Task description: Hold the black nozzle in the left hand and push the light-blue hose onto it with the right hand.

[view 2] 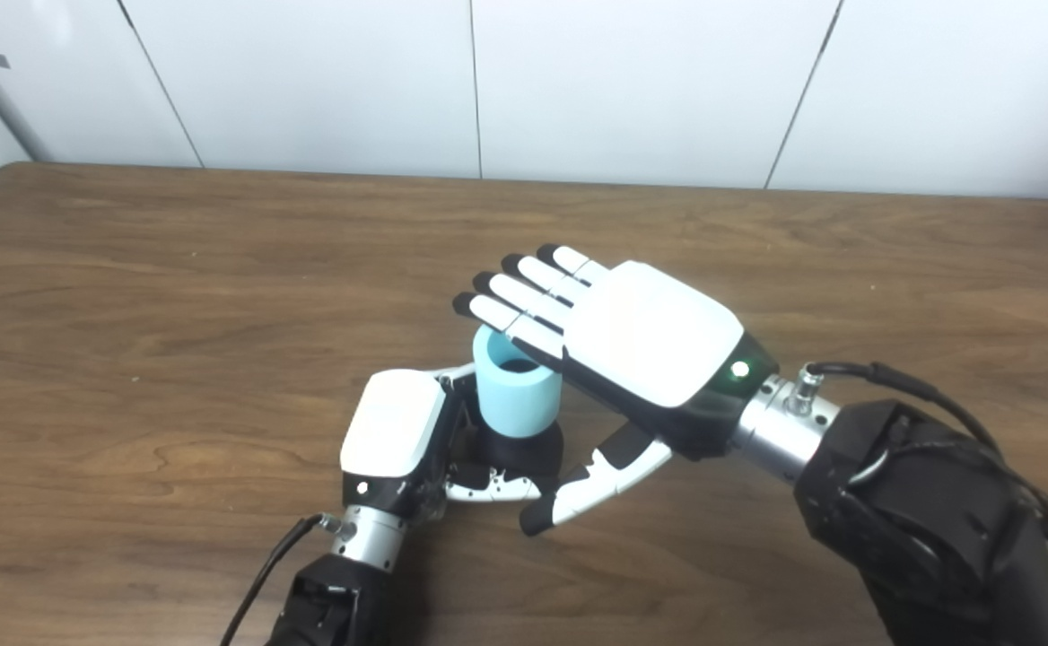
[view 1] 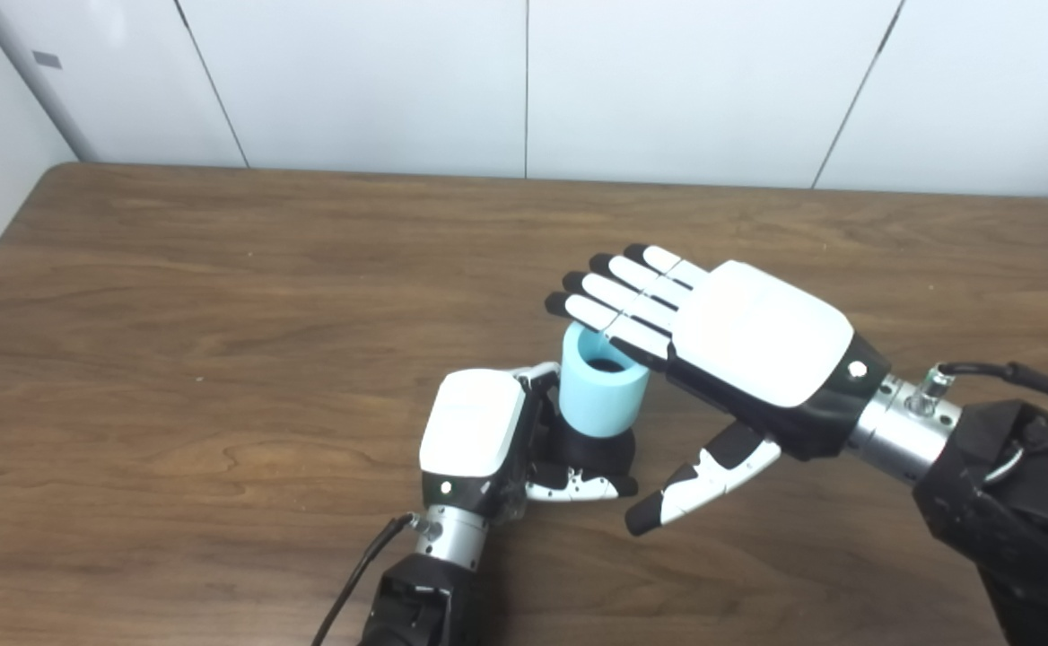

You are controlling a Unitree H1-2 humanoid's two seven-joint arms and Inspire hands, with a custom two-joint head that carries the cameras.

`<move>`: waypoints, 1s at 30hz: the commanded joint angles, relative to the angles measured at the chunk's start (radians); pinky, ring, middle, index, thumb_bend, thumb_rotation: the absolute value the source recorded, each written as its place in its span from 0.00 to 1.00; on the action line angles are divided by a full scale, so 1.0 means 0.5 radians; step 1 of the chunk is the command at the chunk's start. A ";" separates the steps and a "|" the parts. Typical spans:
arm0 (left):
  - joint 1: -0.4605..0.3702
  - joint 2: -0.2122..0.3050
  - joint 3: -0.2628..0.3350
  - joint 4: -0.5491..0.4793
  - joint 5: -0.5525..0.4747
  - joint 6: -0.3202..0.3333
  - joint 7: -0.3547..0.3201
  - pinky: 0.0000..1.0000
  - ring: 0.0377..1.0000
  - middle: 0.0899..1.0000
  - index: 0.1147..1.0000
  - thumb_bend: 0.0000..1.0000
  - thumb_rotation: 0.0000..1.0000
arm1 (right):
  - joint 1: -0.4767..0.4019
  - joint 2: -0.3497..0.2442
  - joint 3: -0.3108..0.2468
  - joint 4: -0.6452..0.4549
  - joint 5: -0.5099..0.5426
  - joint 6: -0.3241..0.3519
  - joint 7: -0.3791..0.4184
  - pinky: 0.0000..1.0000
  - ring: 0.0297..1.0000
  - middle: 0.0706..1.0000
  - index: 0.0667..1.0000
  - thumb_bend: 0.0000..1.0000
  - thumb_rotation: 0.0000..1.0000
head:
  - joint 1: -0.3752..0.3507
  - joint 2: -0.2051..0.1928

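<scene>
My left hand (view 1: 479,440) is wrapped tight around the black nozzle (view 1: 598,451); the light-blue hose (view 1: 602,381) sits on top of it; my right hand (view 1: 739,345) is flat, fingers spread, above the hose; I should press straight down, slowly.

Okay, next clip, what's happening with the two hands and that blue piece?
The left hand is closed around a black nozzle standing on the wooden table. A light-blue hose piece already sits upright on top of the nozzle. The right hand is open and flat, its fingers over the hose's top rim, as if pressing down; actual contact is hard to confirm.
</scene>
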 commanded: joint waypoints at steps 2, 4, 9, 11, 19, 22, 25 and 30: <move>0.051 0.014 -0.018 0.068 0.036 0.051 -0.116 0.33 0.37 0.33 0.44 0.52 0.00 | 0.006 0.004 -0.033 -0.015 -0.016 -0.052 -0.080 1.00 1.00 1.00 1.00 0.70 0.99 | -0.001 0.005; 0.050 0.016 -0.020 0.070 0.048 0.053 -0.120 0.33 0.37 0.33 0.44 0.52 0.00 | 0.015 0.002 -0.031 -0.017 -0.023 -0.056 -0.067 1.00 1.00 1.00 1.00 0.69 1.00 | -0.005 0.006; 0.052 0.015 -0.020 0.082 0.043 0.040 -0.100 0.32 0.36 0.33 0.43 0.52 0.00 | 0.037 0.004 -0.046 -0.024 -0.007 -0.053 -0.078 1.00 1.00 1.00 1.00 0.69 1.00 | -0.005 0.006; 0.052 0.013 -0.020 0.081 0.042 0.042 -0.102 0.32 0.35 0.38 0.43 0.52 0.00 | 0.038 0.004 -0.050 -0.029 -0.003 -0.049 -0.073 1.00 1.00 1.00 1.00 0.69 1.00 | -0.005 0.006; 0.053 0.018 -0.021 0.065 0.060 0.052 -0.131 0.32 0.36 0.42 0.42 0.53 0.00 | 0.048 -0.033 -0.065 -0.043 0.035 -0.037 -0.027 1.00 1.00 1.00 1.00 0.68 0.99 | -0.011 0.017; 0.057 0.012 -0.020 0.064 0.062 0.055 -0.131 0.32 0.37 0.34 0.43 0.52 0.00 | 0.064 -0.047 -0.064 -0.052 0.043 -0.043 -0.014 1.00 1.00 1.00 1.00 0.68 0.98 | -0.020 0.024; 0.061 0.005 -0.026 0.073 0.060 0.046 -0.116 0.32 0.37 0.33 0.43 0.52 0.00 | 0.102 -0.050 -0.038 -0.033 -0.010 -0.106 -0.034 1.00 1.00 1.00 1.00 0.68 1.00 | -0.013 0.027; 0.067 0.008 -0.035 0.061 0.065 0.047 -0.141 0.34 0.39 0.35 0.43 0.52 0.00 | 0.200 -0.030 0.004 0.035 -0.077 -0.178 -0.077 1.00 1.00 1.00 1.00 0.70 0.98 | -0.024 0.031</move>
